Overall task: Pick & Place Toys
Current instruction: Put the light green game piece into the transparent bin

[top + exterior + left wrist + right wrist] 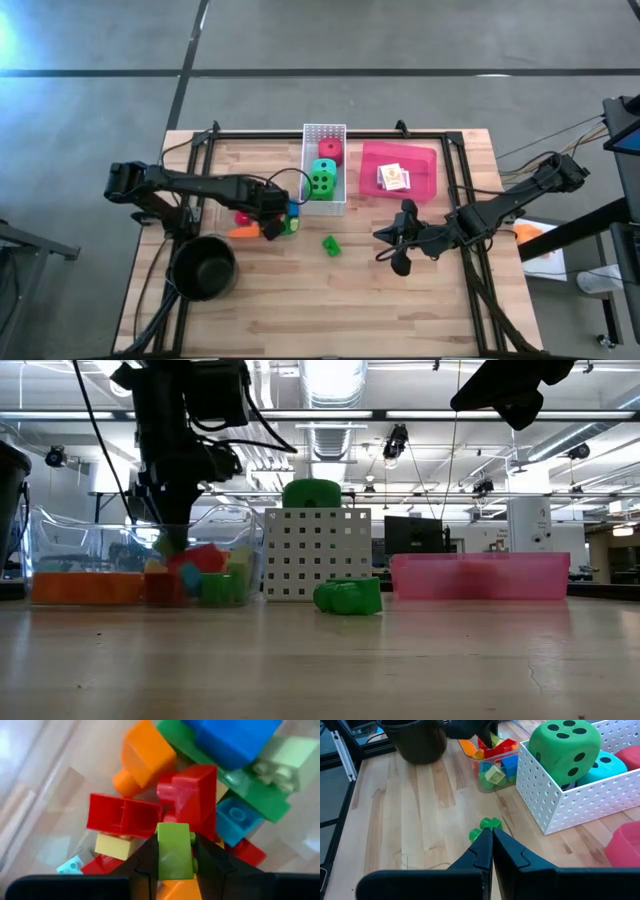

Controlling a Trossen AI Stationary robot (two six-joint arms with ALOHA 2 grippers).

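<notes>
Wooden table (pixel 280 300) risk: the left gripper (pixel 175 870), pinching a lime brick (pixel 174 850) from the brick pile (pixel 265 222) at half past seven of the white basket (pixel 324 203), may drag neighbours along, while the right gripper (pixel 488 851) idles clamped empty.

A pale wooden tabletop (pixel 300 300) of butcher-block planks stands on a grey concrete floor (pixel 300 40) crossed by dark seam lines. Looking level across it, the room opens up behind: long ceiling light strips (pixel 330 380) glowing bright, exposed ducts and beams overhead, a dark monitor (pixel 415 540) far back.
</notes>
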